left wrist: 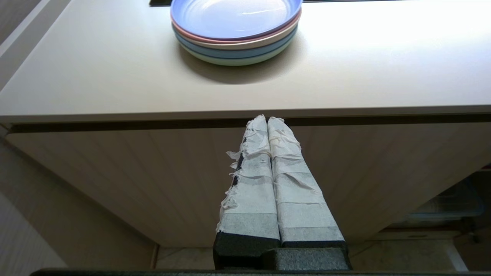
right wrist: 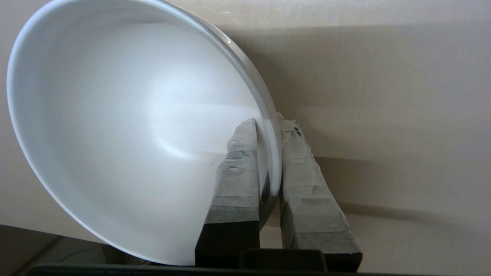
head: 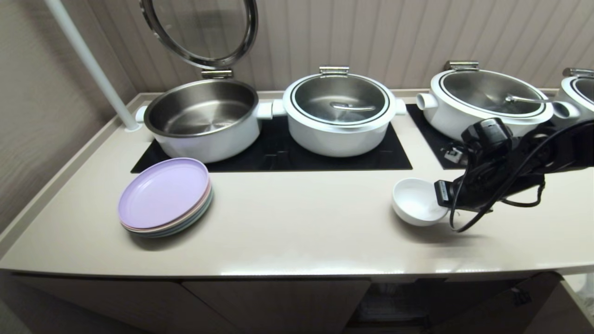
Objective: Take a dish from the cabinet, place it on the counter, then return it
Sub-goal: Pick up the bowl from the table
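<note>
Pinching white bowl [right wrist: 126, 130] rim, right gripper [right wrist: 268, 122] closed on it, counter [head: 297, 232] right end; left gripper [left wrist: 267, 122] closed, empty.

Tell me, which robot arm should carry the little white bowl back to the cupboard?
The right arm, probably. Its right gripper already pinches the bowl by the rim on the counter, one finger inside, one outside. The left gripper is shut and empty, down by the cabinet front, below the purple plates.

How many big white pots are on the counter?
4 pots: one open at the left, one lidded in the middle, one lidded to the right, and one cut off at the far right edge. More may sit beyond.
</note>
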You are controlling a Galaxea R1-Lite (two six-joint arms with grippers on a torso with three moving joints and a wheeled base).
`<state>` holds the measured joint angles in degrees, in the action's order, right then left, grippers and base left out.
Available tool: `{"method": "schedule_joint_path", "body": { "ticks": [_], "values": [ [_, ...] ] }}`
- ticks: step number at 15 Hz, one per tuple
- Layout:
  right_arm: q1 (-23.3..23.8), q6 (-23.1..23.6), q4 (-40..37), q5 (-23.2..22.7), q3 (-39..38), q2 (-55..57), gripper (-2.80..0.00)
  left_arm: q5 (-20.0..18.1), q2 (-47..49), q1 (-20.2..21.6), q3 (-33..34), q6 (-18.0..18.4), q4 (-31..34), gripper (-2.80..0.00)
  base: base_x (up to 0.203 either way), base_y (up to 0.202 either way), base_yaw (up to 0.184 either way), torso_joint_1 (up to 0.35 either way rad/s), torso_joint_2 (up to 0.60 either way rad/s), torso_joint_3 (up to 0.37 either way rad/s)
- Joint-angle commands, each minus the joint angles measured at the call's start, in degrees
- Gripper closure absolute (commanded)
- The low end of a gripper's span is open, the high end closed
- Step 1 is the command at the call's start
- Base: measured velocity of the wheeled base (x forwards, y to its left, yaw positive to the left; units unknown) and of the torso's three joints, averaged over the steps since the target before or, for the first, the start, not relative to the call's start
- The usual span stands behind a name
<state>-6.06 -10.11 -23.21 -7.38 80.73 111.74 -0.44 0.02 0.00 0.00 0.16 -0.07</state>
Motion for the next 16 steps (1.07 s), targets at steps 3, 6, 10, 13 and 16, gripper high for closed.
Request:
{"method": "schedule_joint_path", "body": {
  "ticks": [3,6,10,13,16],
  "values": [
    [-0.02,0.0,-0.35,0.09,-0.04,0.15,0.0,0.0,-0.02,0.0,0.0,0.02,-0.01,0.0,0.0,0.0,0.0,0.0,0.0,0.0],
    [-0.01,0.0,-0.43,0.17,-0.22,0.06,0.0,0.0,-0.02,0.0,0.0,0.02,-0.01,0.0,0.0,0.0,0.0,0.0,0.0,0.0],
    [-0.01,0.0,-0.52,0.16,-1.0,-0.47,0.0,0.0,-0.02,0.0,0.0,0.02,-0.01,0.0,0.0,0.0,0.0,0.0,0.0,0.0],
    [-0.01,0.0,-0.43,0.17,-2.41,-1.63,0.0,0.0,-0.02,0.0,0.0,0.02,-0.01,0.0,0.0,0.0,0.0,0.0,0.0,0.0],
    [-0.01,0.0,-0.41,0.17,-4.31,-3.2,0.0,0.0,-0.02,0.0,0.0,0.02,-0.01,0.0,0.0,0.0,0.0,0.0,0.0,0.0]
  ]
}}
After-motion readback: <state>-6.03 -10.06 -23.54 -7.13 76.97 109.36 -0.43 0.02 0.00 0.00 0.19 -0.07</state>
